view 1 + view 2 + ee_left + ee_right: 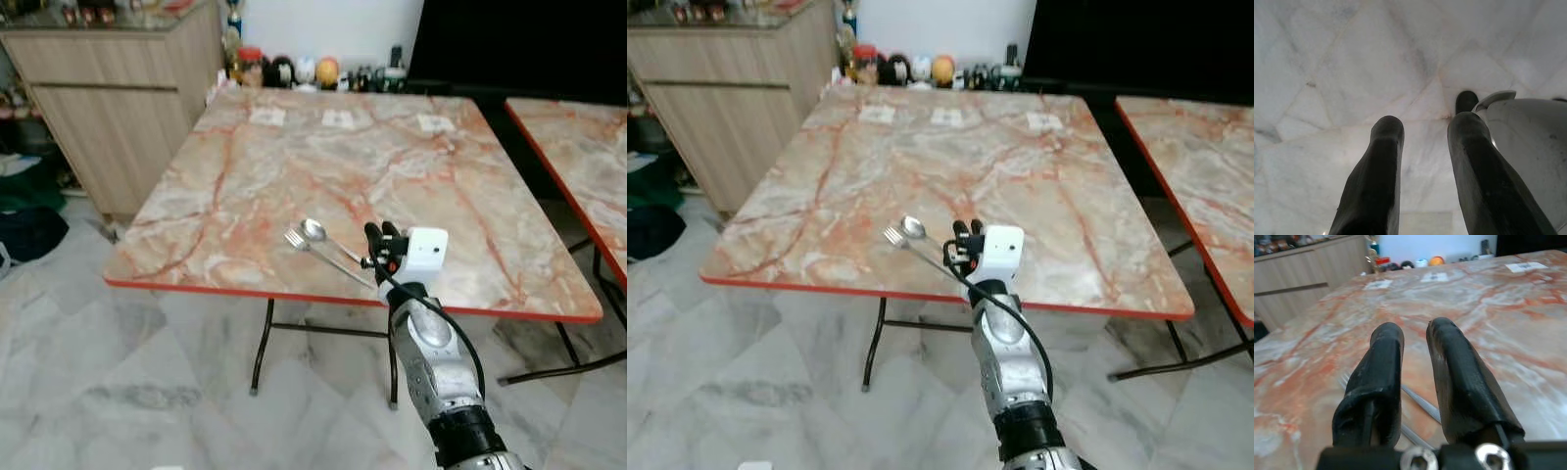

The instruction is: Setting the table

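Left eye view: I see the marble-patterned table (392, 166) with its red rim running across the near edge; my right gripper (382, 238) sits just inside that edge, reaching in from 6 o'clock, its silver arm and white camera block behind it. The spoon (315, 232) and fork (299, 240) lie side by side on the tabletop just beyond the fingertips, toward 10 o'clock of the gripper, handles running back under it toward the near edge; I cannot tell from here whether they touch the fingers. Most of the tabletop past them is open marble, with three small paper labels (338, 118) in a row near the far edge. Jars and figurines (294, 70) crowd behind the far edge at 12 o'clock. A wooden cabinet (108, 98) stands at 10 o'clock, a second table (578, 147) at 2 o'clock with a dark gap between. Right eye view: same layout, and the white floor (774, 392) in front of the near edge has room. Left wrist view: the left gripper (1422, 147) hangs over white marble floor tiles, fingers parted, nothing between them. Right wrist view: the right gripper's fingers are slightly parted and hold nothing; the cutlery handles lie on the marble just under and between them.
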{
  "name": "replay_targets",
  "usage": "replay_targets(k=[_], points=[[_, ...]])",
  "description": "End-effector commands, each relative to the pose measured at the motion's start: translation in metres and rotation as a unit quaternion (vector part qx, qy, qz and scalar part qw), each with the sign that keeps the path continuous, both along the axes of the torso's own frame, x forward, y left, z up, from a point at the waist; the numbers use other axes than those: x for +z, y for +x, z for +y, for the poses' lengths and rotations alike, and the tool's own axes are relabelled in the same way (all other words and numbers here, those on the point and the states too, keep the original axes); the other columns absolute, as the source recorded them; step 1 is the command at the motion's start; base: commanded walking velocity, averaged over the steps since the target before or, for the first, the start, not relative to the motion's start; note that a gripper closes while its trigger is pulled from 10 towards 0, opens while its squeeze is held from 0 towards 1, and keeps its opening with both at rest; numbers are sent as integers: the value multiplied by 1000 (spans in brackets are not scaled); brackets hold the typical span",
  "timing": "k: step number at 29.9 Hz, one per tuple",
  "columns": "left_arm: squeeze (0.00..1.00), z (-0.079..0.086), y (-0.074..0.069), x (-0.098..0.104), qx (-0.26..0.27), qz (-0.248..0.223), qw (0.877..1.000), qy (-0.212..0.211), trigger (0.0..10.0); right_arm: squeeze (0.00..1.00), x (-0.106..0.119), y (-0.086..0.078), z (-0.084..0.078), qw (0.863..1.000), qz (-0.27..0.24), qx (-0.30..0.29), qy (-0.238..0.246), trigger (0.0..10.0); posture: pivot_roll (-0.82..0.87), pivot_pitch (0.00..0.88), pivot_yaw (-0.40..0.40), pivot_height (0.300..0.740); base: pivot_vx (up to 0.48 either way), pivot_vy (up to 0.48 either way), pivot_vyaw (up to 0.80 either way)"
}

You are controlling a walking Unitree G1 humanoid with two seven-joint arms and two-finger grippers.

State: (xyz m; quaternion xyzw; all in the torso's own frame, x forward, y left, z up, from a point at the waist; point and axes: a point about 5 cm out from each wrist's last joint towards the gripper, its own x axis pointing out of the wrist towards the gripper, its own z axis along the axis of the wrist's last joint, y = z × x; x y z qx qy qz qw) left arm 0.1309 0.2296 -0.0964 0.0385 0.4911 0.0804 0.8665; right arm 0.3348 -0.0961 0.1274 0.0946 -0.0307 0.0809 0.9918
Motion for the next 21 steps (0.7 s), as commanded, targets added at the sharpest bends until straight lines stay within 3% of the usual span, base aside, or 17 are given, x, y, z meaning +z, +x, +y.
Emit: replay_targets(k=[1,8,14,21], points=[[0,-4,-4,-2,2,8,1000,-8,10000,0,-1,1,-4,1000,3,-6,-6,10000,-38,0,3,740,240,0,0],[0,-3,-3,-2,2,8,1000,-8,10000,0,1,2,-4,1000,-3,-5,-15,10000,-37,0,6,740,255,0,0],[0,-2,-3,-2,2,8,1000,-7,10000,0,1,2,-3,1000,-3,-1,-17,10000,-35,0,7,740,289,0,749],[0,-2,-3,-2,2,8,1000,-6,10000,0,-2,2,-4,1000,8,-2,-13,10000,-36,1,8,740,205,0,0]])
